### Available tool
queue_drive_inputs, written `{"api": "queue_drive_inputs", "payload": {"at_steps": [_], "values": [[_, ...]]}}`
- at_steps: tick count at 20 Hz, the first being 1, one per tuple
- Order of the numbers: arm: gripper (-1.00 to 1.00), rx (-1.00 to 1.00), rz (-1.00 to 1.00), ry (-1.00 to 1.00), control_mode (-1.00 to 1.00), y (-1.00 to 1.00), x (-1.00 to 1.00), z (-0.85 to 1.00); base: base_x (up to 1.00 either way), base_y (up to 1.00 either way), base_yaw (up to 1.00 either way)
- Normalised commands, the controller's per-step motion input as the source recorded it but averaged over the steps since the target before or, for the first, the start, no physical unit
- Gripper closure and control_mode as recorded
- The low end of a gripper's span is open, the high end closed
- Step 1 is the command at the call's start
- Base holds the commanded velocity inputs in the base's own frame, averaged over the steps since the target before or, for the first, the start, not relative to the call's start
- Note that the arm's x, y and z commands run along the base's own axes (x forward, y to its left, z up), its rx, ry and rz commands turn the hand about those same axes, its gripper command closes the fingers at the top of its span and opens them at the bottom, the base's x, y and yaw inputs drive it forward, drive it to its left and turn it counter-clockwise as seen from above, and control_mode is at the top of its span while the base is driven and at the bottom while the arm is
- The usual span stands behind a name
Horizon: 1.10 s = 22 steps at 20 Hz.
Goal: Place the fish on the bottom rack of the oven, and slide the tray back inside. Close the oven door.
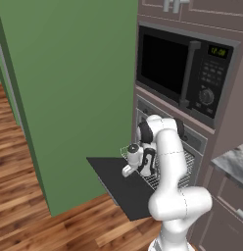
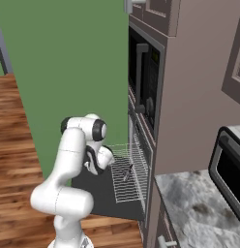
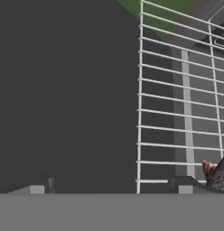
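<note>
The oven stands open, its black oven door folded down flat. The bottom rack, a silver wire grid that is the tray, is pulled out over the door. A dark grey fish lies on it, and its tail end shows at the hand view's lower right. My gripper hangs low over the rack's front edge, open, with nothing between its fingers. In the hand view the gripper straddles the rack's front bar, one fingertip over the door, the other over the grid beside the fish.
A black microwave with a green clock sits above the oven. A green wall stands to the left, close to the door's edge. A marble counter carries a small silver toaster oven on the right. Wooden floor lies below.
</note>
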Motion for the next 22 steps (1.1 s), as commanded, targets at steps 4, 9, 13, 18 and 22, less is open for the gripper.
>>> {"api": "queue_drive_inputs", "payload": {"at_steps": [4,9,13,18,22], "values": [[-1.00,0.07,-0.04,0.08,-1.00,0.08,0.11,-0.29,0.00,0.00,0.00],[-1.00,0.01,0.11,0.02,-1.00,-0.04,0.18,-0.03,0.00,0.00,0.00],[-1.00,-0.01,0.35,0.00,-1.00,-0.08,0.02,0.00,0.00,0.00,0.00],[-1.00,-0.02,0.36,0.00,-1.00,-0.06,0.00,0.03,0.00,0.00,0.00],[-1.00,0.00,0.35,0.00,-1.00,-0.12,0.12,0.21,0.00,0.00,0.00]]}}
